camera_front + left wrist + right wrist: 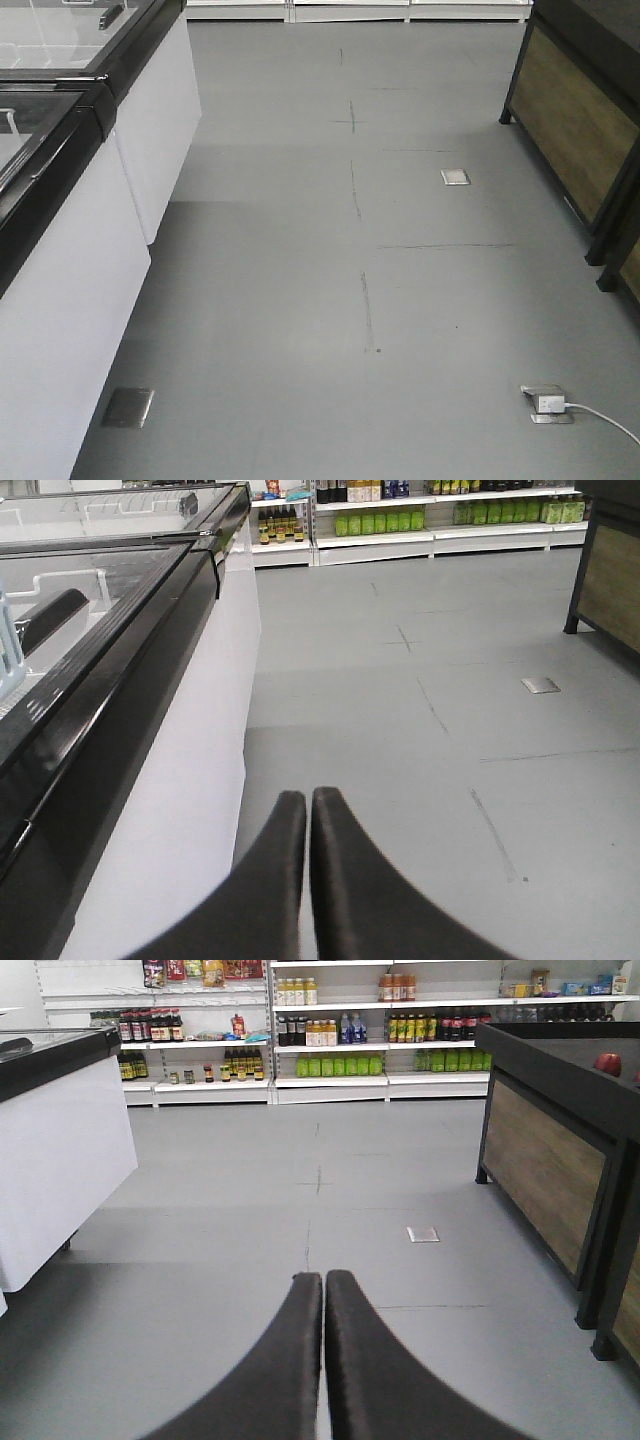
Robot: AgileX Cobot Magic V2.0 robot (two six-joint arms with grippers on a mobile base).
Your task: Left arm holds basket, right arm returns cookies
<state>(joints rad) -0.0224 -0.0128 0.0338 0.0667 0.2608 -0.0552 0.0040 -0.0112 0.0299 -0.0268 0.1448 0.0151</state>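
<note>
**Desk:** Front view first. What is cut off?

**Photographer:** The grey floor [300,250] fills the frame. A white freezer cabinet [60,280] with black-rimmed glass lids runs off the left edge. A wooden stand [575,110] is clipped at the right. A white plug [549,403] sits on a floor plate, and its cable leaves the frame. Neither arm shows here.

**Desk:** And the left wrist view?

**Photographer:** The left gripper [308,798] has its 2 dark fingers pressed together. Only a hairline seam shows between them, and they hold nothing. At the far left edge, over the freezer's glass, is a sliver of light blue slotted plastic. It appears to be the basket [8,645]. It is too cropped to show how it sits, and it is well apart from the fingers. This view also catches stocked shelves [400,540] at the back, which the front view barely shows.

**Desk:** Right wrist?

**Photographer:** The right gripper [323,1278] is closed the same way, tip against tip, with nothing between. This view shows rows of bottles [335,1065] clearly. It also shows a small round red thing [607,1063] on the stand's top, too small to identify.

**Desk:** The cookies?

**Photographer:** I cannot tell where they are, as no view shows the box.
</note>
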